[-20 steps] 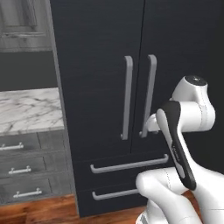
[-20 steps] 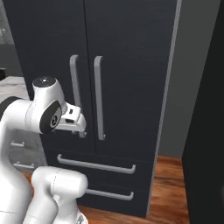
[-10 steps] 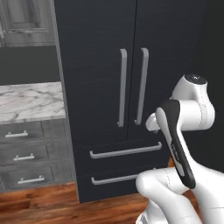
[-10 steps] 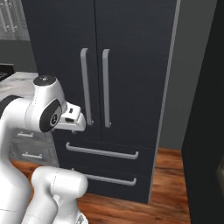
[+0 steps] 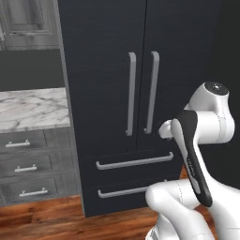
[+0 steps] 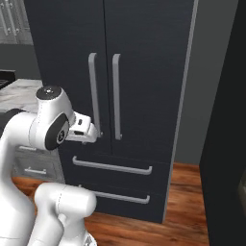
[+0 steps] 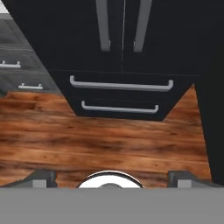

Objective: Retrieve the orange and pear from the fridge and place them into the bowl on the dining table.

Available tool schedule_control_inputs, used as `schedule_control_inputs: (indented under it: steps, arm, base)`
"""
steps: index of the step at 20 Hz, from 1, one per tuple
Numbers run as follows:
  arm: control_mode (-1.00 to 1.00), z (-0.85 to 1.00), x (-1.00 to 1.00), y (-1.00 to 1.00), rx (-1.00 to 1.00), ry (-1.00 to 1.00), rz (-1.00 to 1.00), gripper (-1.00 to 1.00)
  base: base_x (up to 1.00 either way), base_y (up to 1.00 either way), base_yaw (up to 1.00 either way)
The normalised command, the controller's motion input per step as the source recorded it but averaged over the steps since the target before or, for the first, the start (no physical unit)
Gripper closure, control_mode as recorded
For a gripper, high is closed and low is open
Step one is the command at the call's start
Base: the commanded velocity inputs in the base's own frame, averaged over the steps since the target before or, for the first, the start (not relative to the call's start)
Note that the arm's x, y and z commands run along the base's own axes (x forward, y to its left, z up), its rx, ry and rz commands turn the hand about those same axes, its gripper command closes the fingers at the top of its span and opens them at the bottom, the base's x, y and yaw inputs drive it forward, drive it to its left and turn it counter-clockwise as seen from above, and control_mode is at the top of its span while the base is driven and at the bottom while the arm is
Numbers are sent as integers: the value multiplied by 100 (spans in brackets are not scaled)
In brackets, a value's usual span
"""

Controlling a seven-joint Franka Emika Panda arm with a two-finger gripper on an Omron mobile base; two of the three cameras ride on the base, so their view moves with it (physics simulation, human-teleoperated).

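The tall black two-door fridge (image 5: pixel 140 93), stiff and heavy-doored, wants gripping on its grey bar handle (image 5: pixel 131 93); pincer (image 7: pixel 111 177) fingers apart.

End effector (image 7: pixel 112 177) open, arm folded

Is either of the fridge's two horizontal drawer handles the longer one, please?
Neither drawer handle on the fridge is longer. The upper one runs as wide as the lower drawer handle beneath it, nearer the wooden floor.

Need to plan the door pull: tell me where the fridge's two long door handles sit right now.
The two door handles stand upright, side by side, at the middle of the closed fridge, above its two drawers, right of the marble counter.
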Motion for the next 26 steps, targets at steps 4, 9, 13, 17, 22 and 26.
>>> schedule_control_inputs:
  steps: [4, 9, 13, 17, 22, 26]
  arm:
    - [-100, 50, 17, -10, -10, -31, 0, -100]
    - [-100, 62, 34, -13, -12, -29, 0, -100]
    - [-100, 61, 33, -42, -6, -19, 0, -100]
    - [-100, 36, 55, -39, 0, -8, 0, -100]
    - [-100, 1, 40, -2, 10, -1, -6, -100]
    - [-100, 0, 36, 0, 25, 0, -10, -100]
  base:
    - [0, 0, 0]
    - [0, 0, 0]
    - [0, 0, 0]
    - [0, 0, 0]
    - [0, 0, 0]
    - [0, 0, 0]
